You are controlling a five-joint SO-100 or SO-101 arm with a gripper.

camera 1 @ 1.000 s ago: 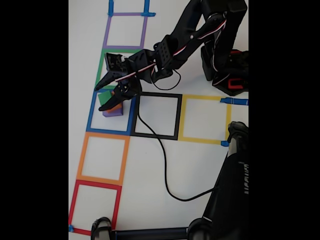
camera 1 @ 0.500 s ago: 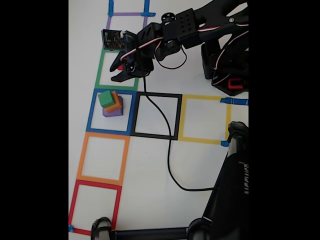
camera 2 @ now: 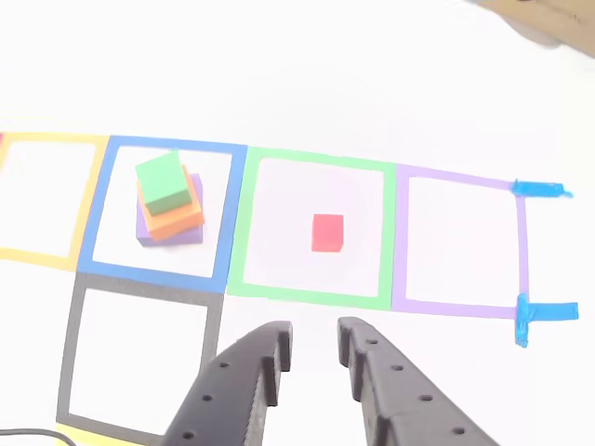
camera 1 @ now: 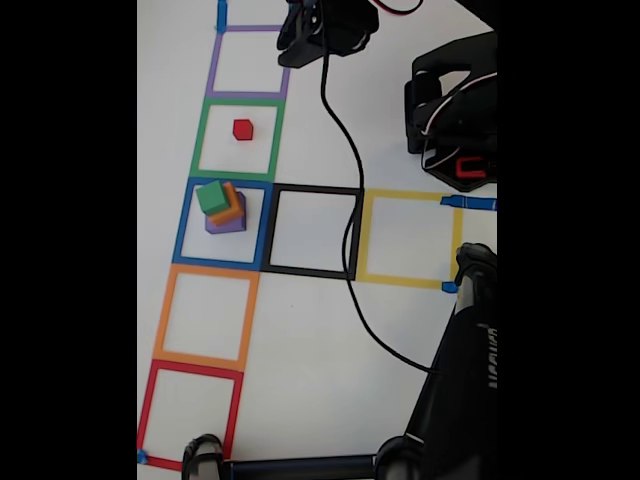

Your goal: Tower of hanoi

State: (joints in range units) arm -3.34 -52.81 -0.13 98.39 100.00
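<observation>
The red cube (camera 1: 243, 129) sits alone near the middle of the green tape square (camera 1: 200, 140), touching none of its borders; the other view shows it (camera 2: 327, 232) the same way, flat on the surface. In the neighbouring blue tape square (camera 1: 183, 225) stands a stack of three: the purple cube (camera 1: 228, 224) at the bottom, the orange cube (camera 1: 232, 208) on it and the green cube (camera 1: 211, 197) on top, each turned a little against the one below, as the other view also shows (camera 2: 163, 182). Beyond the green square lies a purple tape square (camera 1: 213, 62) with blue tape tabs (camera 2: 536, 190) at its far end; on the opposite side of the blue square follow an orange tape square (camera 1: 163, 315) and a red tape square (camera 1: 148, 405), while a black tape square (camera 1: 317, 189) and a yellow tape square (camera 1: 408, 196) branch off sideways. All of it is laid out on a plain white table (camera 1: 300, 340), brightly lit. The end effector (camera 2: 311, 348) hangs low in the other view, its two black fingers parted with a clear gap and holding nothing, just short of the green square's near border. In the fixed view a black cable (camera 1: 345, 200) trails across the table and the arm's base (camera 1: 455, 110) stands at the right.
</observation>
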